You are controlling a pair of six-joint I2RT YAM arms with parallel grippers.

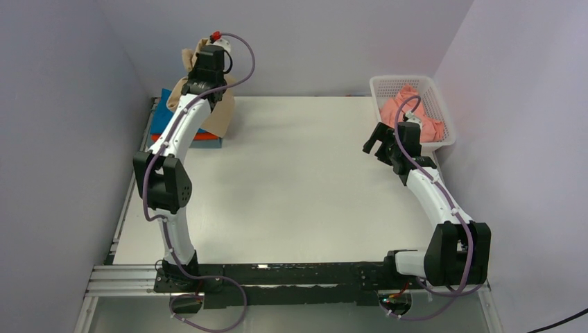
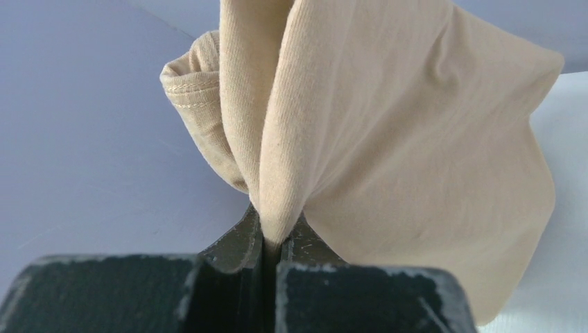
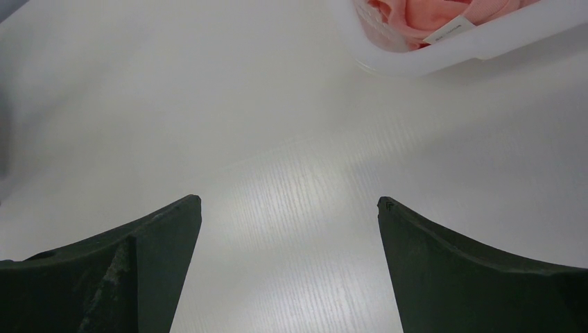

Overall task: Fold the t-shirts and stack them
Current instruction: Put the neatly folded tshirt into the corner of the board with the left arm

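My left gripper (image 2: 272, 232) is shut on a fold of the tan-beige t-shirt (image 2: 388, 159) and holds it up at the table's far left; in the top view the shirt (image 1: 220, 114) hangs behind the arm. Under it lies a stack with a bright blue shirt (image 1: 161, 109) and an orange-red one (image 1: 201, 137). The salmon pink shirt (image 1: 409, 111) lies bunched in the white mesh basket (image 1: 444, 139) at the far right, also in the right wrist view (image 3: 416, 17). My right gripper (image 1: 373, 144) is open and empty above the bare table (image 3: 288, 201), left of the basket. A grey-blue shirt shows at the bottom of the stack.
Lilac walls close in the table (image 1: 298, 180) on the left, back and right. The basket's rim (image 3: 485, 41) shows at the top of the right wrist view. The arm bases stand on a black rail (image 1: 298, 274) at the near edge.
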